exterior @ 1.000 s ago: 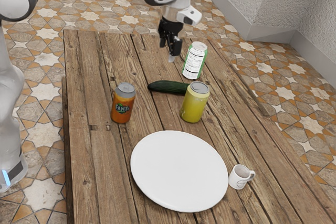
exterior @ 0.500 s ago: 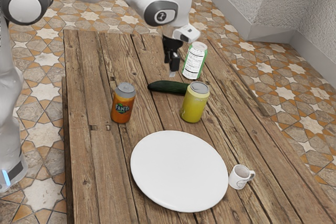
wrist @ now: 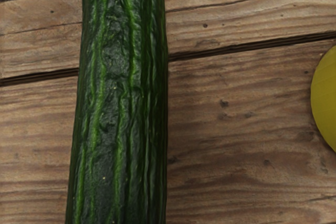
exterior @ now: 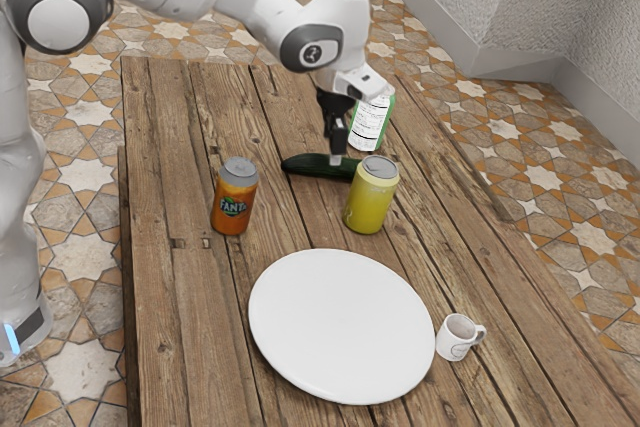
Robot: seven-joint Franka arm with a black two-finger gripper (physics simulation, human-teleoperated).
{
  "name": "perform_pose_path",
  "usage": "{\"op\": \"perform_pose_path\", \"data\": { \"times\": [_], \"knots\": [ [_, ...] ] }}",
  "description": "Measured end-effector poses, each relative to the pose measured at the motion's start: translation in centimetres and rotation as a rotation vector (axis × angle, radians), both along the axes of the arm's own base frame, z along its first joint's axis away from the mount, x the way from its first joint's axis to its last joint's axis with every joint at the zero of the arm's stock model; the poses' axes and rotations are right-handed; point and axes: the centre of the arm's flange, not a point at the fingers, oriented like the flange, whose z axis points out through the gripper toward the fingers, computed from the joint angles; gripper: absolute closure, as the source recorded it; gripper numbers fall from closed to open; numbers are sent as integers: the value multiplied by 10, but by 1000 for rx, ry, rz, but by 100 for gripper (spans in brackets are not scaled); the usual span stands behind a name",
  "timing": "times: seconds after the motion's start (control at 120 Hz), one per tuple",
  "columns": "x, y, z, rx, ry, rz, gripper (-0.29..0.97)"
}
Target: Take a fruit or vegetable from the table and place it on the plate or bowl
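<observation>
A dark green cucumber point(exterior: 312, 164) lies on the wooden table point(exterior: 170, 277), lengthwise toward the exterior view's right. My black gripper point(exterior: 337, 153) hangs open just above its right half, fingertips close to the skin and nothing held. In the wrist view the ridged cucumber point(wrist: 121, 103) runs right under my hand. A white plate point(exterior: 335, 325) lies empty nearer the table's front.
A yellow drink can point(exterior: 370, 195) stands right beside the cucumber's end; its rim point(wrist: 326, 98) shows in the wrist view. A green-and-white can point(exterior: 371, 115) stands just behind my hand. An orange Fanta can point(exterior: 233, 197) is on the exterior view's left, a small white mug point(exterior: 458, 336) beside the plate.
My hand has come down and slightly toward the exterior view's right, from well above the table to just over the cucumber. No object has moved.
</observation>
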Motion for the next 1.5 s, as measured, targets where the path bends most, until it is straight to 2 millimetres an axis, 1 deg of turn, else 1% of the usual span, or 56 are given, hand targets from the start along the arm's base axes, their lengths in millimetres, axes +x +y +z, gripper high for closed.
{"op": "perform_pose_path", "data": {
  "times": [0.117, 0.292, 0.358, 0.408, 0.542, 0.608, 0.758, 0.942, 1.125, 1.267, 1.375, 1.5],
  "knots": [
    [-2, 16, -2, 2, -1, 17, 0],
    [-9, 59, -18, 11, 19, 80, 0],
    [-10, 67, -20, 13, 15, 90, 0],
    [-9, 65, -19, 15, 10, 83, 0],
    [-3, 46, -16, 18, -3, 42, 0],
    [-2, 41, -15, 18, -8, 29, 0],
    [0, 44, -23, 10, -2, 36, 0],
    [7, 31, -31, 8, 0, 14, 0],
    [11, 32, -42, 6, 2, 20, 0],
    [16, 24, -49, 4, -1, 9, 0],
    [18, 26, -52, -1, -5, 16, 3],
    [19, 28, -60, -3, 0, 24, 5]
  ]
}}
